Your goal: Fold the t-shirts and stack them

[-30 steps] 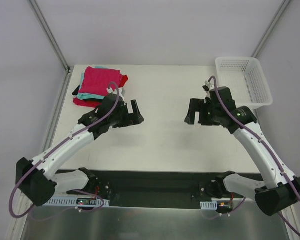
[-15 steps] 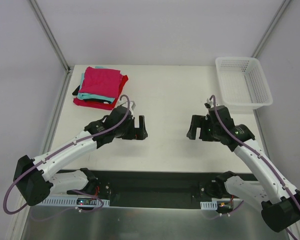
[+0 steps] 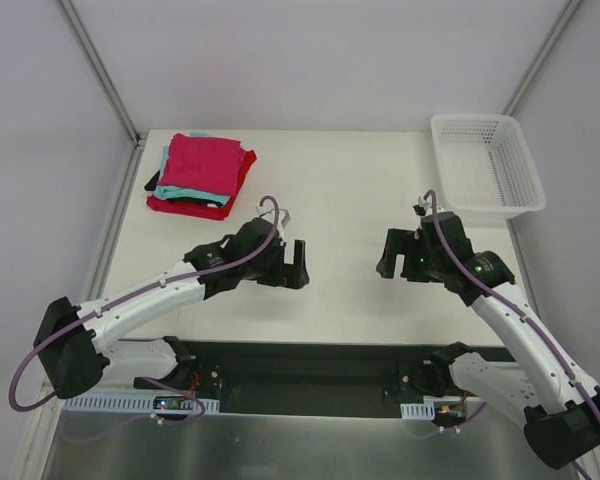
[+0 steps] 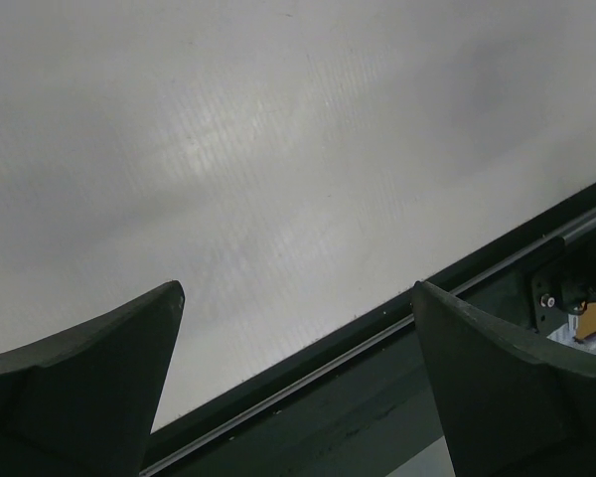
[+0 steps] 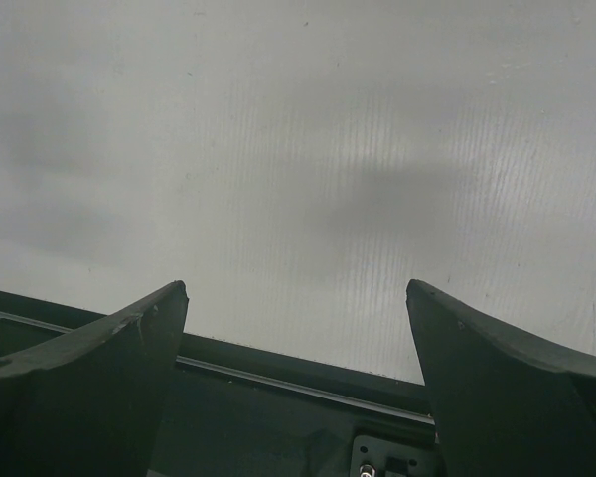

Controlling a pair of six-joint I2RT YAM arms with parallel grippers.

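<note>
The t-shirts point(image 3: 200, 175) lie folded in one stack at the table's far left: magenta-pink on top, then teal, dark and red layers. My left gripper point(image 3: 288, 265) hovers open over the table's middle front, well to the right of and nearer than the stack, with nothing between its fingers point(image 4: 99, 378). My right gripper point(image 3: 388, 254) stands open at centre right, also with nothing in it, its fingers point(image 5: 507, 388) wide apart above bare table. Neither wrist view shows any cloth.
A white mesh basket point(image 3: 488, 165) sits at the far right corner. The table's near edge and a dark rail point(image 4: 377, 328) run below both grippers. Metal frame posts point(image 3: 100, 70) rise at the back corners.
My left arm has swung right and toward the near edge, away from the stack. My right gripper has drawn back a little toward the front. Both stayed open.
</note>
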